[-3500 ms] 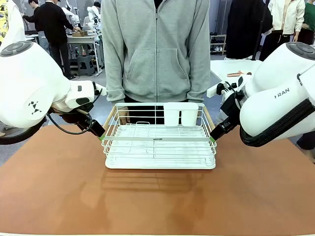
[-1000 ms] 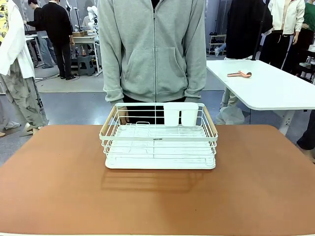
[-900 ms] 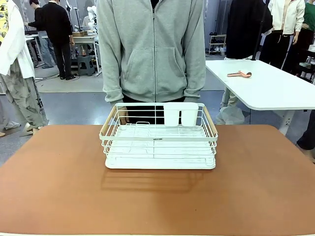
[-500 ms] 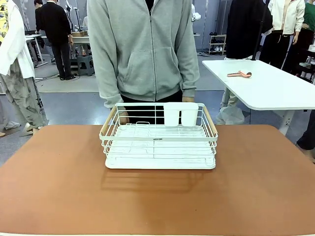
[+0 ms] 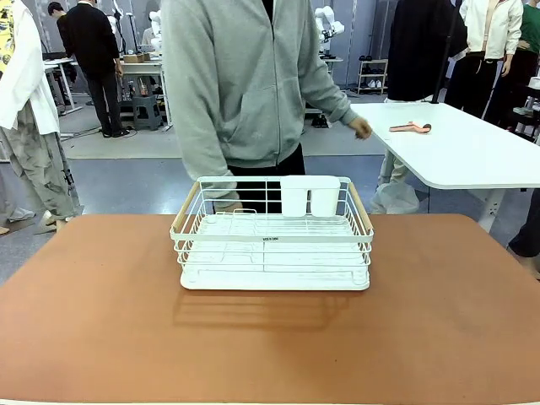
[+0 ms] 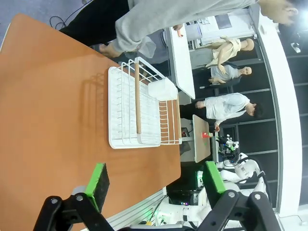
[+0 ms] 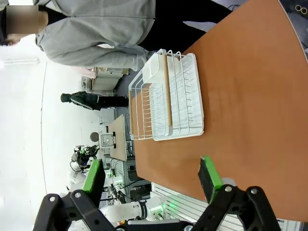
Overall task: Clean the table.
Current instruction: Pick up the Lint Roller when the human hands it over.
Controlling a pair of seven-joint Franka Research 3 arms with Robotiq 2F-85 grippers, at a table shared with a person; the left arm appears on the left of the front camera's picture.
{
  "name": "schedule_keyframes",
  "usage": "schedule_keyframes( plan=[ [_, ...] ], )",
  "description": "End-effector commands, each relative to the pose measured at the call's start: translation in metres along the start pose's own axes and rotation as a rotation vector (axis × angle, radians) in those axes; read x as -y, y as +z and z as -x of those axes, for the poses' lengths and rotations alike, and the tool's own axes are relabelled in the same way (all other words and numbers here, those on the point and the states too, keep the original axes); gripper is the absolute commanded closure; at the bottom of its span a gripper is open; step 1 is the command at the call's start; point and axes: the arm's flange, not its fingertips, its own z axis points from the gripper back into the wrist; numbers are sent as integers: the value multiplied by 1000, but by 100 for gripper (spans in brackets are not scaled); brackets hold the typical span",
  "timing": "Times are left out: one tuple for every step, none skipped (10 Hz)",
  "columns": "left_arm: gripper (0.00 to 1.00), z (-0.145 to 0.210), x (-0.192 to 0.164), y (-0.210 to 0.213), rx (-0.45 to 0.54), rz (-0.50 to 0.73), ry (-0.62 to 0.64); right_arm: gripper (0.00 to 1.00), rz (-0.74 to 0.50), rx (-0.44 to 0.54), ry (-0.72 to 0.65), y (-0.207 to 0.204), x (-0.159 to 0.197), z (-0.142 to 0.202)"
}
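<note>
Filling the foreground, the reddish-brown desk (image 5: 93,329) carries a white wire dish rack (image 5: 272,268) toward its far middle. The left gripper (image 6: 155,185) hangs well apart from the rack, jaws wide and holding nothing. The right gripper (image 7: 150,179) hangs the same way. A person in a grey hoodie (image 5: 245,84) stands behind the rack, one hand (image 5: 361,128) near the white table (image 5: 456,152).

From here I see the table (image 5: 101,329) in plain matte reddish-brown, the dish rack (image 5: 274,253) in white wire with pale wood handles (image 5: 184,207), the person's hoodie (image 5: 245,84) grey, and the left gripper (image 6: 155,182) and right gripper (image 7: 150,179) black with green pads (image 6: 97,185).
</note>
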Motion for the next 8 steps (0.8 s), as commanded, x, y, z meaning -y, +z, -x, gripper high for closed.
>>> schedule_keyframes(
  plan=[
    [0, 1, 1, 3, 2, 20, -6, 0, -19, 2, 9, 1, -2, 0],
    [0, 1, 1, 3, 2, 20, -6, 0, -19, 2, 9, 1, -2, 0],
    [0, 1, 1, 3, 2, 20, -6, 0, -19, 2, 9, 1, -2, 0],
    [0, 1, 1, 3, 2, 20, -6, 0, -19, 2, 9, 1, -2, 0],
    [0, 1, 1, 3, 2, 20, -6, 0, -19, 2, 9, 1, -2, 0],
    [0, 1, 1, 3, 2, 20, -6, 0, -19, 2, 9, 1, -2, 0],
    [0, 1, 1, 3, 2, 20, -6, 0, -19, 2, 9, 1, -2, 0],
    [0, 1, 1, 3, 2, 20, -6, 0, -19, 2, 9, 1, -2, 0]
  ],
)
